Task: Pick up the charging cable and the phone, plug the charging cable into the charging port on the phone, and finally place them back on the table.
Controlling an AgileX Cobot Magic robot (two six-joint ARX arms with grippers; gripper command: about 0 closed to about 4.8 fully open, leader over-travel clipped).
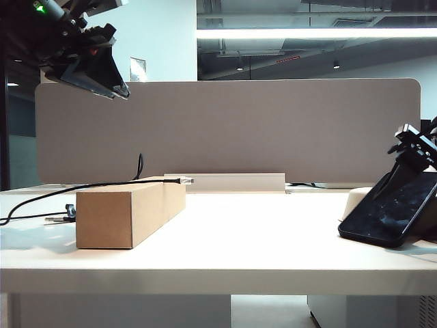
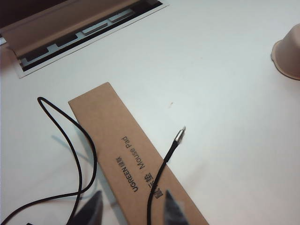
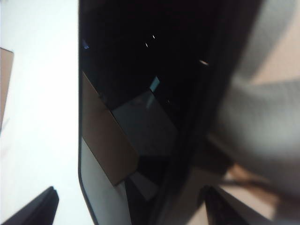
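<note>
- Cardboard box (image 2: 136, 164): you read "UGREEN" and "Mouse Pad" printed in black on its top face, with further small characters beside them that are too small to make out. It lies on the left half of the table (image 1: 259, 239), one long edge running toward the divider.
- Charging cable (image 2: 161, 173): your black cord lies along the box top; its silvery plug tip (image 2: 180, 135) juts past the box's long edge over bare table. In the exterior view the plug pokes off the right side of the box, and the rest of the cord trails off the left side in a loop.
- Phone (image 1: 390, 208): glossy black, no writing readable. It stands tilted at the table's right side, lower edge on the tabletop, upper part leaning back against a beige tray (image 1: 355, 201).
- Left gripper (image 2: 131, 208): you have it high above the box, touching nothing; jaws apart, nothing between them, the cord passing under the gap.
- Right gripper (image 3: 126, 206): low at the phone's upper end, jaws spread wide, a fingertip showing on each side of the phone's body; you cannot tell whether they touch it.
- Open room: a broad bare white stretch lies between box and phone.
- Grey divider panel (image 1: 273, 130): closes off the far edge of the table.
</note>
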